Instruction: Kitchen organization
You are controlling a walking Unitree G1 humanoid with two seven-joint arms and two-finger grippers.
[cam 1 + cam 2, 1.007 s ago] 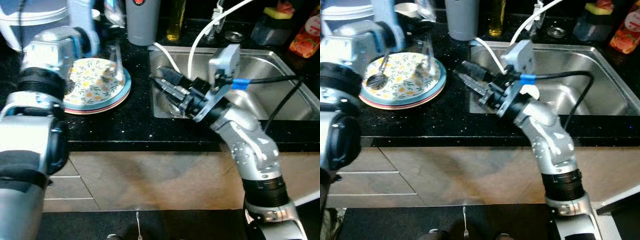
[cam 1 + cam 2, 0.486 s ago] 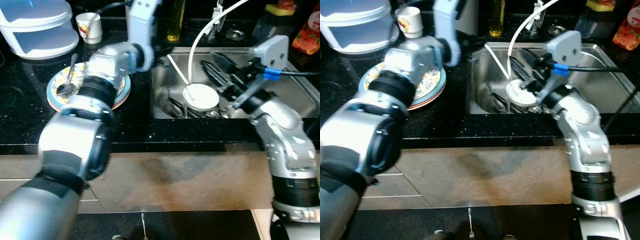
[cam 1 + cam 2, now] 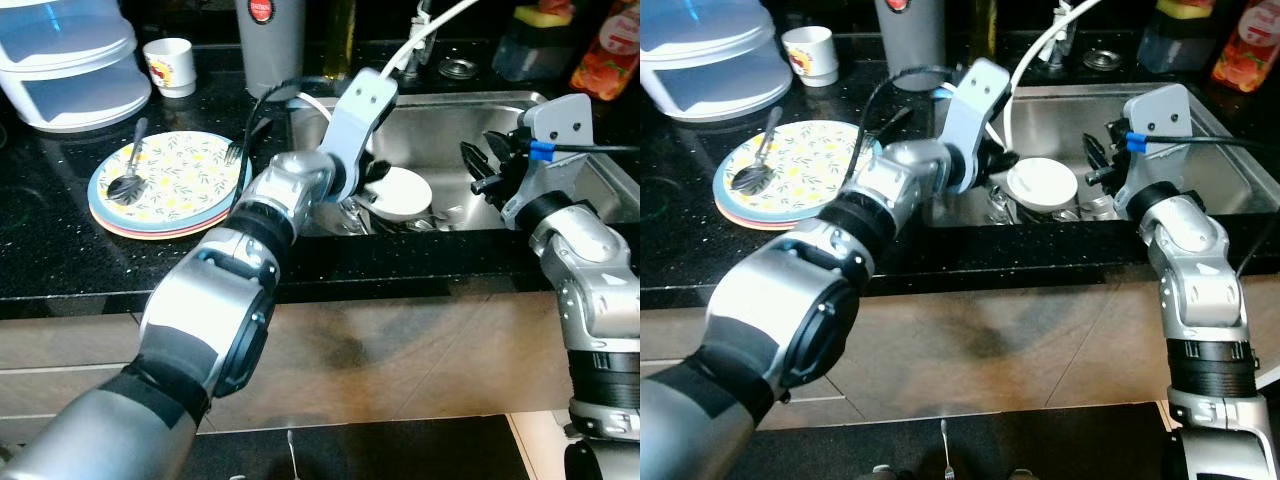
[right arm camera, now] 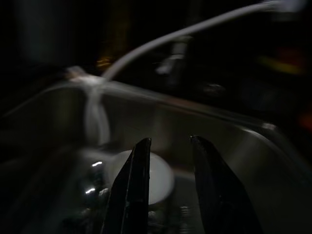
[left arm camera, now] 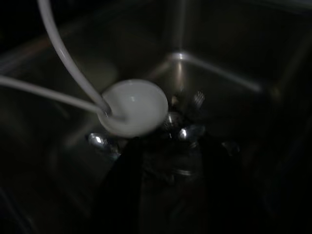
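Since the left pincer [image 5: 168, 161] has been swung from the plates [image 3: 170, 185] into the sink [image 3: 450, 110], fingers apart above cutlery, unloading is judged next; right pincer [image 4: 170, 165] apart, empty.

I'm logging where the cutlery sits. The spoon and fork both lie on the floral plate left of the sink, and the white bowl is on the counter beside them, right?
Not quite. The spoon and fork are at the floral plate, but the white bowl sits inside the sink, as the right eye view shows.
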